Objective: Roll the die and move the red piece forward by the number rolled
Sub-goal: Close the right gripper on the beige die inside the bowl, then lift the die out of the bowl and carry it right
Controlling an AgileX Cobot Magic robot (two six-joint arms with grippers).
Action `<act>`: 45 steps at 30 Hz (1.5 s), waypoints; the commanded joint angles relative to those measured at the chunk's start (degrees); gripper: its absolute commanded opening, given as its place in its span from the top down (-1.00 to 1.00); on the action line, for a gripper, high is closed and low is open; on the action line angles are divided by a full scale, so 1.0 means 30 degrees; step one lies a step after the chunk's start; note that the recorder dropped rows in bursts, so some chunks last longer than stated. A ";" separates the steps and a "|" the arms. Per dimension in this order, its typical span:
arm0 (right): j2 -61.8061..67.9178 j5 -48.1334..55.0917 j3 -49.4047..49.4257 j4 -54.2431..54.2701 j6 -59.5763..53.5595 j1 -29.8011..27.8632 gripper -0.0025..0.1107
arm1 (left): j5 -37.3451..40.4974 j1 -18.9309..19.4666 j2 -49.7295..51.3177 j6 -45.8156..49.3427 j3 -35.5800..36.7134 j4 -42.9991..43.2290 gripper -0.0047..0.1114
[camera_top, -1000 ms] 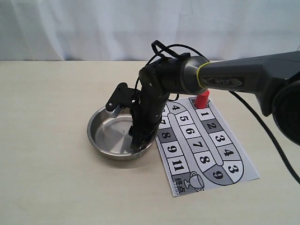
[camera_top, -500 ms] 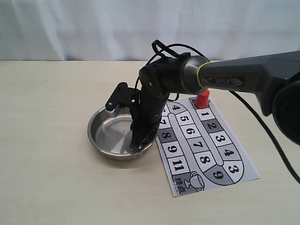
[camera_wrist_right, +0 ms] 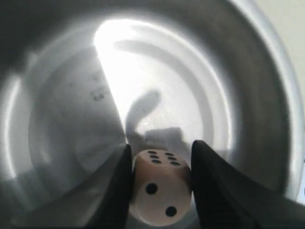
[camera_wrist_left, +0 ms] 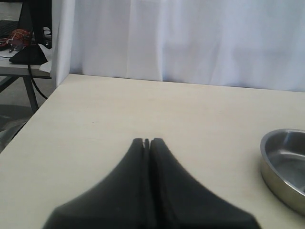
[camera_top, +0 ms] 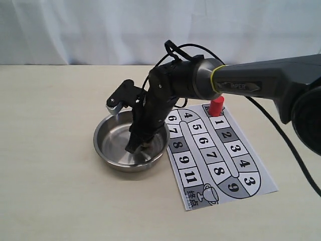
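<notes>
The pale die (camera_wrist_right: 160, 186) with dark pips sits clamped between the two black fingers of my right gripper (camera_wrist_right: 159, 164), held just above the floor of the steel bowl (camera_wrist_right: 248, 71). In the exterior view that gripper (camera_top: 136, 146) reaches down inside the bowl (camera_top: 108, 150), and the die is hidden behind the fingers. The red piece (camera_top: 216, 106) stands upright at the far end of the numbered board (camera_top: 220, 160), beside square 1. My left gripper (camera_wrist_left: 147, 142) is shut with nothing in it, hovering over bare table away from the bowl (camera_wrist_left: 281, 167).
The paper board lies right of the bowl, its numbered track ending at a trophy mark (camera_top: 208, 193). A white curtain (camera_top: 100, 30) closes off the back of the table. The right arm (camera_top: 251, 80) stretches across above the board's far end.
The right gripper has swung leftward inside the bowl and lifted slightly, its wrist tilting. The red piece and board have not moved.
</notes>
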 commanded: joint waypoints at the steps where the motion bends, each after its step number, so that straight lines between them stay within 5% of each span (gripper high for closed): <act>1: -0.0610 0.0000 -0.1046 0.1828 0.1593 0.0013 0.88 | -0.0220 -0.0002 -0.0021 -0.0083 -0.0100 -0.0051 0.92; 14: -0.2954 0.2721 -0.1569 0.3411 0.2246 -0.0098 0.88 | -0.0220 -0.0002 -0.0021 -0.0083 -0.0100 -0.0051 0.92; 23: -0.4885 0.3872 -0.0083 0.0666 0.4417 -0.1256 0.88 | -0.0220 -0.0002 -0.0021 -0.0083 -0.0100 -0.0051 0.92; 33: -0.6703 0.2716 0.4395 -0.0932 0.4600 -0.6537 0.88 | -0.0220 -0.0002 -0.0021 -0.0083 -0.0100 -0.0051 0.92; 45: -0.6877 0.2434 0.7202 -1.2984 1.1873 -1.2305 0.88 | -0.0220 -0.0002 -0.0021 -0.0083 -0.0100 -0.0016 0.92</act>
